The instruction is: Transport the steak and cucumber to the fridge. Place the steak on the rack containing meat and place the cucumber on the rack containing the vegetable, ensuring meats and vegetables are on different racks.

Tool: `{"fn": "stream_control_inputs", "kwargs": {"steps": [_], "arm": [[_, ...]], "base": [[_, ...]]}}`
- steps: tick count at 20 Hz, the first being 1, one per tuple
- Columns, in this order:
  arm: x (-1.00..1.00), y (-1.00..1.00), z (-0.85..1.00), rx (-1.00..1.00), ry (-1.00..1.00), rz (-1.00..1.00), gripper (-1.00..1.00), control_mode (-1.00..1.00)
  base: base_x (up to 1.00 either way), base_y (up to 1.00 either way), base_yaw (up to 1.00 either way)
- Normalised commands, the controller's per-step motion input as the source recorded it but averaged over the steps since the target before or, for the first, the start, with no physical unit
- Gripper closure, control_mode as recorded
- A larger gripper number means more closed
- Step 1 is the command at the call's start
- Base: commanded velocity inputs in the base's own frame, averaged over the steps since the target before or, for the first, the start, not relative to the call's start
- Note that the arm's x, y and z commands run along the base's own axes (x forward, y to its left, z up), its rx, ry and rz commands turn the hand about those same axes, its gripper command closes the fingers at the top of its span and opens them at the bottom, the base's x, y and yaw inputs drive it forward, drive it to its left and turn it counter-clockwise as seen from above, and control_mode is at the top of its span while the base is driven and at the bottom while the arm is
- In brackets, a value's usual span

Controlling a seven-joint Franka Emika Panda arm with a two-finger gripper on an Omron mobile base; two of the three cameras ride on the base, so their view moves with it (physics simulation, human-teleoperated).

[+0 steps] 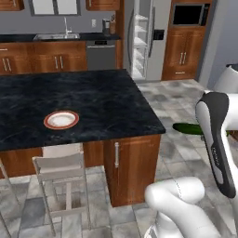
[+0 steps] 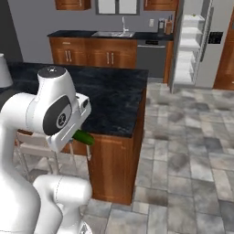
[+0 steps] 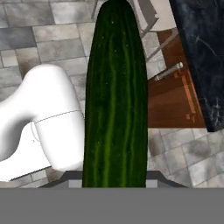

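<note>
The dark green cucumber (image 3: 114, 100) runs lengthwise up the middle of the hand view, held over the tiled floor beside the island. My gripper (image 2: 77, 135) is shut on it, the fingers hidden behind the arm and the cucumber. One end of the cucumber (image 1: 187, 128) pokes out left of my forearm, and the cucumber (image 2: 85, 137) also juts out under the wrist. The fridge (image 1: 141, 42) stands open at the far wall, its white shelves showing. From the right base view the fridge (image 2: 195, 43) is at the upper right. The steak is out of view.
A black-topped island (image 1: 102, 100) fills the left, with a red-rimmed plate (image 1: 61, 119) on it and a chair (image 1: 60, 168) at its near side. Tiled floor (image 2: 192, 132) lies open between the island and the fridge. A sink counter (image 1: 56, 37) lines the back wall.
</note>
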Motion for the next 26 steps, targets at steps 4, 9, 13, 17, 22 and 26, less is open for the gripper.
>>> {"fn": "stream_control_inputs", "kwargs": {"steps": [4, 9, 13, 17, 22, 26], "arm": [[0.0, 0.0, 0.0, 0.0, 0.0, 0.0, 1.0, 1.0], [0.0, 0.0, 0.0, 0.0, 0.0, 0.0, 1.0, 1.0], [0.0, 0.0, 0.0, 0.0, 0.0, 0.0, 1.0, 1.0], [0.0, 0.0, 0.0, 0.0, 0.0, 0.0, 1.0, 1.0], [0.0, 0.0, 0.0, 0.0, 0.0, 0.0, 1.0, 1.0], [0.0, 0.0, 0.0, 0.0, 0.0, 0.0, 1.0, 1.0]], "base": [[0.17, -1.0, 0.0], [0.94, -1.0, 0.05], [1.0, -1.0, 0.08], [1.0, -1.0, 0.08], [1.0, -0.98, 0.11], [1.0, -0.76, 0.07]]}}
